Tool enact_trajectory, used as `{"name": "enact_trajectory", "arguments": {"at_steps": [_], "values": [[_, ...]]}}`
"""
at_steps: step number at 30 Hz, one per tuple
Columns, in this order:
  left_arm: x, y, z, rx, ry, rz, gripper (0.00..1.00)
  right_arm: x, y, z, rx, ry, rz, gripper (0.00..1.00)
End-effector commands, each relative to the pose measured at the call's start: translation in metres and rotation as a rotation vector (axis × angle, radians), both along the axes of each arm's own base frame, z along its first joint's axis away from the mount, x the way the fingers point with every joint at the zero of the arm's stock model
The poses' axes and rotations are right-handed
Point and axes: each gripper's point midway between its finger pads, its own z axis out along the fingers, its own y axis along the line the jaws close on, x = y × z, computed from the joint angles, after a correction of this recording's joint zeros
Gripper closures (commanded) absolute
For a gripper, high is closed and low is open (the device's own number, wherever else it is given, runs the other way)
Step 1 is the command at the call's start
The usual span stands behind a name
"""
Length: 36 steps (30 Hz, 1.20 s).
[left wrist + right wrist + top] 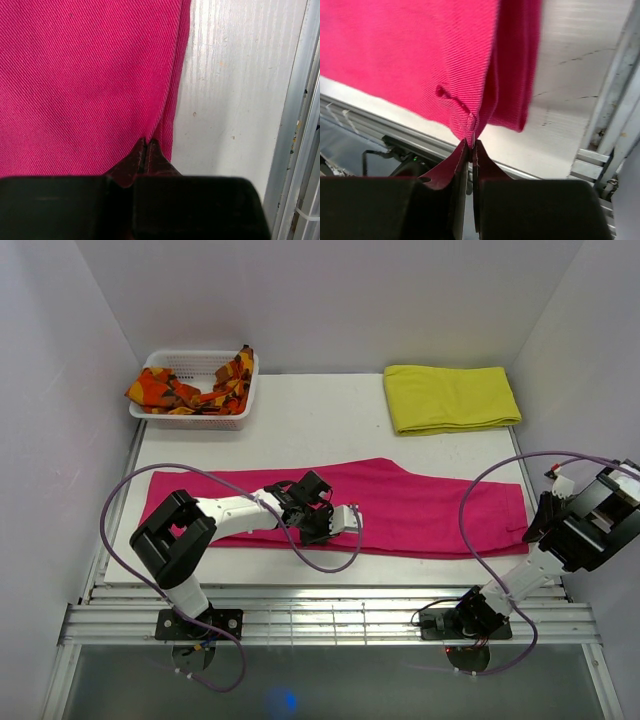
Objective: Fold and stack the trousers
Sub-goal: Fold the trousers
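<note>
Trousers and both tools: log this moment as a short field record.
trousers: magenta, laid left to right across the table
left tool: shut on the trousers' near edge, mid-length
right tool: shut on the trousers' right end
yellow cloth: folded, far right
basket: far left, holding patterned cloth

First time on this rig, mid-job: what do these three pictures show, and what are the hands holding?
Two robot arms stand at the near edge of the table. One picture looks down from above and behind them; the others come from cameras on each wrist. Pink trousers lie across the table. The left hand is shut on their near edge, the right hand on their lifted right end. Farther back: a folded yellow cloth and a basket holding patterned cloth.
</note>
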Motion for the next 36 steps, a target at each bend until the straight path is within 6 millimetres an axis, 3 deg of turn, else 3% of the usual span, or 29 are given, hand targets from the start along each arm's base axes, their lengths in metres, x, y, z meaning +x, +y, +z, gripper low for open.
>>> {"name": "enact_trajectory", "arguments": {"at_steps": [1,2,6,13,14,15,16,17,18,19,20,21,23,24,26,27,29,30,32,33,35,36], "values": [[-0.014,0.021,-0.033,0.113,0.046,0.005,1.0,-0.022,-0.047,-0.046,-0.061,0.033,-0.157,0.92],[-0.013,0.021,-0.032,0.112,0.04,0.005,1.0,-0.016,-0.053,-0.059,-0.06,0.029,-0.174,0.92],[-0.013,0.021,-0.021,0.098,0.029,0.006,1.0,-0.003,-0.061,-0.079,-0.059,0.02,-0.211,0.92],[-0.01,0.016,0.006,0.044,-0.009,0.014,1.0,-0.015,-0.063,-0.093,-0.104,0.056,-0.181,0.92],[-0.014,0.017,0.005,0.052,0.001,-0.019,0.95,-0.014,-0.064,-0.092,-0.105,0.05,-0.162,0.92],[-0.021,0.018,0.005,0.056,0.033,-0.042,0.83,-0.014,-0.064,-0.089,-0.1,0.047,-0.149,0.92],[-0.027,0.026,0.005,0.094,0.067,-0.044,0.65,-0.014,-0.057,-0.082,-0.065,0.051,-0.137,0.82],[-0.023,0.025,0.014,0.089,0.054,-0.03,0.61,-0.01,-0.062,-0.075,-0.074,0.022,-0.119,0.6],[-0.017,0.029,0.024,0.07,0.05,0.001,0.58,-0.007,-0.063,-0.068,-0.077,0.004,-0.108,0.52],[-0.011,0.032,0.036,0.033,0.05,0.034,0.47,-0.004,-0.067,-0.057,-0.1,-0.027,-0.104,0.46],[-0.002,0.033,0.064,-0.047,0.015,0.076,0.39,-0.002,-0.068,-0.05,-0.112,-0.046,-0.086,0.38],[0.019,0.048,0.079,-0.093,0.031,0.196,0.32,0.003,-0.072,-0.04,-0.125,-0.076,-0.076,0.35],[0.034,0.069,0.102,-0.141,0.032,0.301,0.24,0.008,-0.07,-0.021,-0.126,-0.125,-0.055,0.27],[0.054,0.094,0.121,-0.18,0.0,0.419,0.23,0.011,-0.068,-0.014,-0.119,-0.149,-0.046,0.25],[0.064,0.129,0.13,-0.18,-0.006,0.564,0.11,0.022,-0.063,0.003,-0.122,-0.225,-0.013,0.2],[0.076,0.163,0.14,-0.197,-0.032,0.688,0.06,0.024,-0.054,0.01,-0.099,-0.239,0.002,0.17],[0.067,0.191,0.143,-0.23,0.03,0.756,0.02,0.034,-0.039,0.021,-0.103,-0.287,0.057,0.11],[0.074,0.231,0.142,-0.24,0.027,0.903,0.02,0.037,-0.031,0.025,-0.101,-0.301,0.081,0.1],[0.075,0.265,0.141,-0.248,0.03,1.032,0.02,0.046,-0.008,0.031,-0.121,-0.319,0.154,0.07],[0.075,0.298,0.138,-0.249,0.034,1.152,0.02,0.053,-0.004,0.031,-0.148,-0.34,0.179,0.05],[0.078,0.332,0.121,-0.239,0.116,1.294,0.02,0.064,0.019,0.037,-0.188,-0.362,0.245,0.02],[0.075,0.359,0.113,-0.244,0.162,1.39,0.02,0.07,0.026,0.039,-0.205,-0.375,0.267,0.02]]}}
